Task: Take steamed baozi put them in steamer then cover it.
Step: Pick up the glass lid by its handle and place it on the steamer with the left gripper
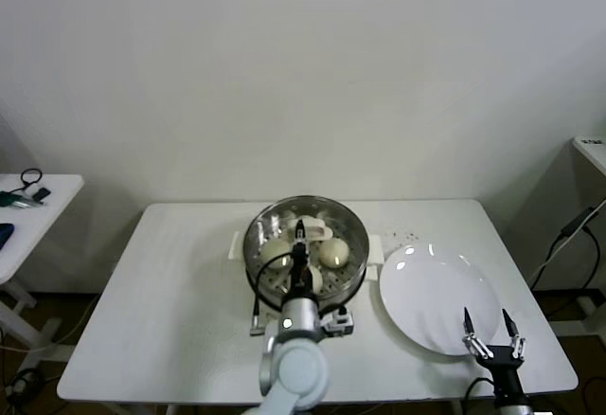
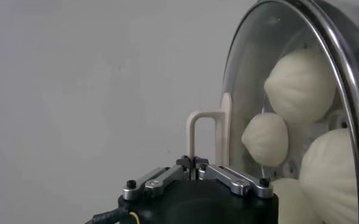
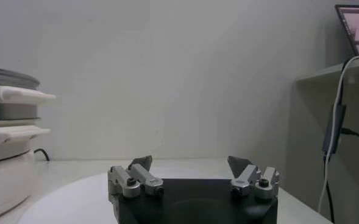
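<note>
Baozi (image 1: 332,252) sit inside the steamer (image 1: 352,273) at the middle of the white table (image 1: 170,301), under the cover (image 1: 270,218), whose glass already lies on the steamer's rim. In the left wrist view the buns (image 2: 302,85) press up behind the clear glass (image 2: 246,79), at least three of them, pale and pleated.

Directly over the middle of that lid is the left gripper (image 1: 300,238), its arm reaching in from the near edge of the table. Its fingers are pinched tight together on the cream-white lid handle (image 2: 205,131), which in the left wrist view stands up just beyond the fingertips (image 2: 185,163) as a thin loop.

Off to the side, well apart from the steamer, the right gripper (image 1: 492,328) hangs over the near rim of the white plate (image 1: 426,287), jaws spread wide with nothing between them. From its own wrist view, the steamer's side handles (image 3: 21,94) and cream pot base (image 3: 2,176) show far off to one side, with a dark cable (image 3: 334,128) hanging by a shelf on the other.
</note>
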Robot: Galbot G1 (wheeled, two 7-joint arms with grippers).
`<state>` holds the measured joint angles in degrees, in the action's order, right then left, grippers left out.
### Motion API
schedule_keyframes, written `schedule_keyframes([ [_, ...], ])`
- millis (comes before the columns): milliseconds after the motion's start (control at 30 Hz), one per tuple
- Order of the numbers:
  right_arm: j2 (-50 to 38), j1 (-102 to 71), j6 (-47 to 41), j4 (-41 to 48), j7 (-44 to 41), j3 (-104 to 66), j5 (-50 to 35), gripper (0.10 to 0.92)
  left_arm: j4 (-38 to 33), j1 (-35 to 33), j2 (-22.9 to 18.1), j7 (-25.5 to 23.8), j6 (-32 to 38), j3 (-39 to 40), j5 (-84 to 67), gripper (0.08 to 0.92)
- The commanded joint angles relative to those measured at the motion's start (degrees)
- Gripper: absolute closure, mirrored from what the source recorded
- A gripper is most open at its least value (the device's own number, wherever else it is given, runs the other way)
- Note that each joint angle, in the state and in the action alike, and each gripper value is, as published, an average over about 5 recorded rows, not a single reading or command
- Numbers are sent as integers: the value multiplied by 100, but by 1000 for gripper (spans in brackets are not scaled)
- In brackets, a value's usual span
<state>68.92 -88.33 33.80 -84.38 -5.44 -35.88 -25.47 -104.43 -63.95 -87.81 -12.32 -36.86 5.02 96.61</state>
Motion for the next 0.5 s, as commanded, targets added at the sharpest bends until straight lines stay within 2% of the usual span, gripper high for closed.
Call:
schedule_keyframes([
  [33,16,-11,12,-19,-6,5,9,203,21,-68,13,16,71,-28,128,870],
  [300,10,-27,-117,-115,31,17,0,203,-209,-117,68,13,95,36,-72,854],
  [500,-30,-27,-368,-200,166,29,-57,203,-735,-213,273,18,52,193,-596,701],
])
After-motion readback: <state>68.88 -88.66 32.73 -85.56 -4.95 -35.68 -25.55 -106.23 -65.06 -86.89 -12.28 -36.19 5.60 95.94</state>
